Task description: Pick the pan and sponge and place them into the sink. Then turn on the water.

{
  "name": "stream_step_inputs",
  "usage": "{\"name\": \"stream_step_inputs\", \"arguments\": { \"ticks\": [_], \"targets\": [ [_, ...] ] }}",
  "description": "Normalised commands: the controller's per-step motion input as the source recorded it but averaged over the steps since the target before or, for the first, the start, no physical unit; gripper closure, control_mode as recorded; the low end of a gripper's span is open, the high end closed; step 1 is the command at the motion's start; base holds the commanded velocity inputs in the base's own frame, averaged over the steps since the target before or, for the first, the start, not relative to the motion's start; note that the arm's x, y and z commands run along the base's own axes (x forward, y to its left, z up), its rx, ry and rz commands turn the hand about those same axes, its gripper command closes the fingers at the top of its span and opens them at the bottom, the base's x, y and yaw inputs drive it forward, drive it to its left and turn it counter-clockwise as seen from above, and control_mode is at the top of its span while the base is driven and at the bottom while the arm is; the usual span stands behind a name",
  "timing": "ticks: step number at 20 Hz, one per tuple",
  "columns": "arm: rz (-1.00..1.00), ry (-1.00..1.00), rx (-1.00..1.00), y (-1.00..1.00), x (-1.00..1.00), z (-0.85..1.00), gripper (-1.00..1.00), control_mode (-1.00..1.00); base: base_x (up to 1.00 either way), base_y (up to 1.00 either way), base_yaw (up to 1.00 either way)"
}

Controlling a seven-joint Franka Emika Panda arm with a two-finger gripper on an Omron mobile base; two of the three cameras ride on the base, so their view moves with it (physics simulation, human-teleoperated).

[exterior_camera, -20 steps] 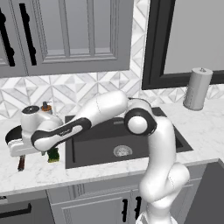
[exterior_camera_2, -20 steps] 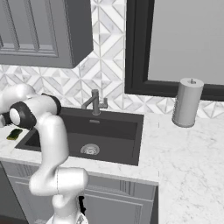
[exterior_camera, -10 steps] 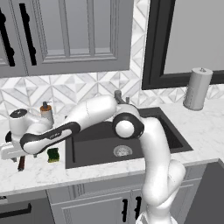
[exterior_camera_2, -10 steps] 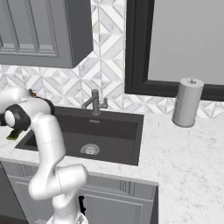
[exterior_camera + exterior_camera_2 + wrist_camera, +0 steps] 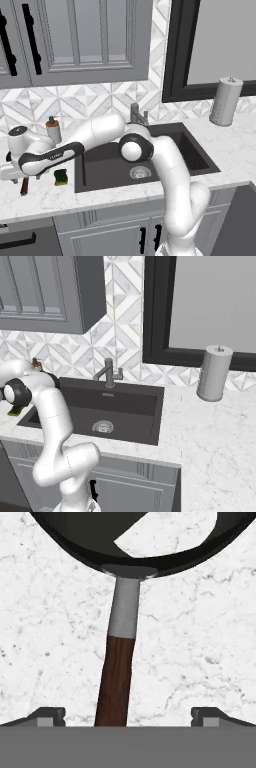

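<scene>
White marble surface left of sink [image 5: 197, 155]. Pan [image 5: 135, 539] resting there: rigid, weighty, rim slick. Best taken at brown handle [image 5: 116, 679], now between wide-open pincer [image 5: 127, 714] tips.

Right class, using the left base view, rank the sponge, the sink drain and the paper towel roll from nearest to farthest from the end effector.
1. Sponge, on the counter just right of the end effector.
2. Sink drain, mid-basin.
3. Paper towel roll, far right by the wall.
</scene>
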Motion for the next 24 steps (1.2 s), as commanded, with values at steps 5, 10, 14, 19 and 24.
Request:
{"name": "stream_step_inputs", "arguments": {
  "ticks": [5, 10, 14, 19, 24],
  "targets": [
    [-0.04, 0.00, 0.00, 0.15, 0.24, -0.22, -1.00, -1.00, 0.00, 0.00, 0.00],
    [-0.03, 0.00, 0.00, 0.14, 0.22, -0.18, -1.00, -1.00, 0.00, 0.00, 0.00],
    [-0.02, 0.03, 0.00, 0.08, 0.15, -0.10, -1.00, -1.00, 0.00, 0.00, 0.00],
    [-0.01, 0.02, 0.00, 0.01, 0.07, -0.16, 1.00, -1.00, 0.00, 0.00, 0.00],
    [-0.01, 0.01, 0.00, 0.01, 0.04, -0.24, 1.00, -1.00, 0.00, 0.00, 0.00]
  ]
}}
